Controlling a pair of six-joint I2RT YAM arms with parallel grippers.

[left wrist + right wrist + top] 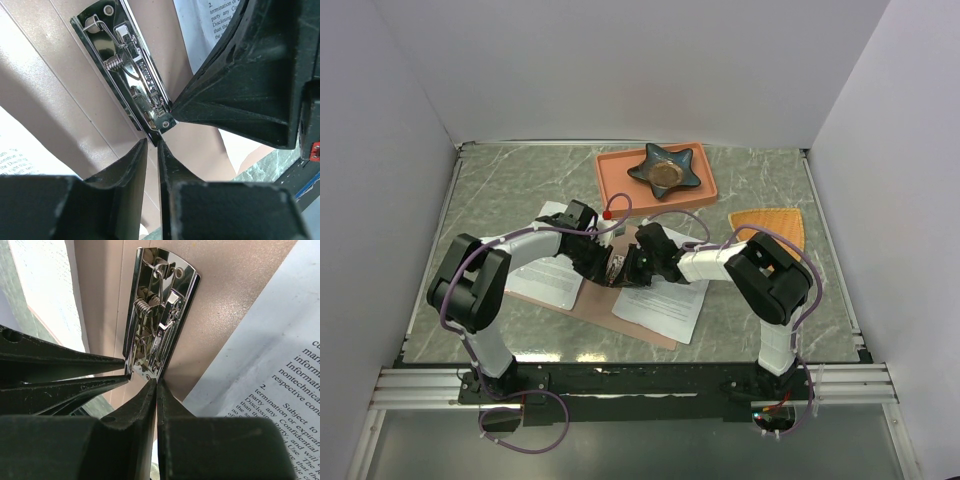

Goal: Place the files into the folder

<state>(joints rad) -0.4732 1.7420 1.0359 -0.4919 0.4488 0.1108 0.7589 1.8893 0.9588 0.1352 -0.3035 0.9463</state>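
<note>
Fingers from both arms crowd the silver clip (125, 75): left fingers (127, 172) and right fingers (136, 405) are each squeezed almost together at its end, though whether either nips metal I cannot tell. Files (665, 305) lie on the open folder (598, 303) mid-tabletop, either side of the clip. They look light, floppy and slick, best taken by a free edge, while that sprung clip should resist. Green marbled tabletop (500, 190), white walls (620, 70) close round, salmon tray (620, 185) and orange mat (770, 225) behind.
</note>
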